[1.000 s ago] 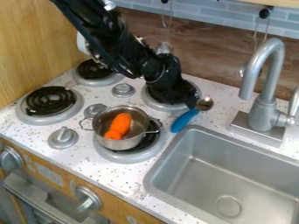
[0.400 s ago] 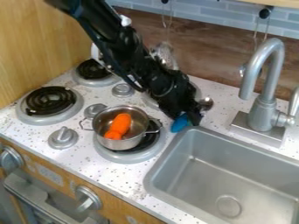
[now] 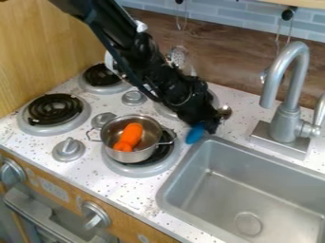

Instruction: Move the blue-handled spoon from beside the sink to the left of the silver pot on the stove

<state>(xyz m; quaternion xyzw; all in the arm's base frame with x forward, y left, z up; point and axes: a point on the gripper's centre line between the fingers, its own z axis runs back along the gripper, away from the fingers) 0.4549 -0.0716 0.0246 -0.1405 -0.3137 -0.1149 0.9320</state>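
The black gripper is low over the counter at the sink's back left corner, right at a spoon with a blue handle. Its tip covers the middle of the spoon; the blue end sticks out at the lower left and the metal bowl at the upper right. Whether the spoon is held cannot be told. To the left, a small metal pot stands on the front right burner, with an orange carrot-like object inside it.
The metal sink lies at the right front, with a tall faucet behind it. Other burners and grey knobs are on the left. Utensils hang at the back wall.
The gripper has come down and toward the camera onto the spoon, covering part of the blue handle that showed before. The pot and its contents have not moved.
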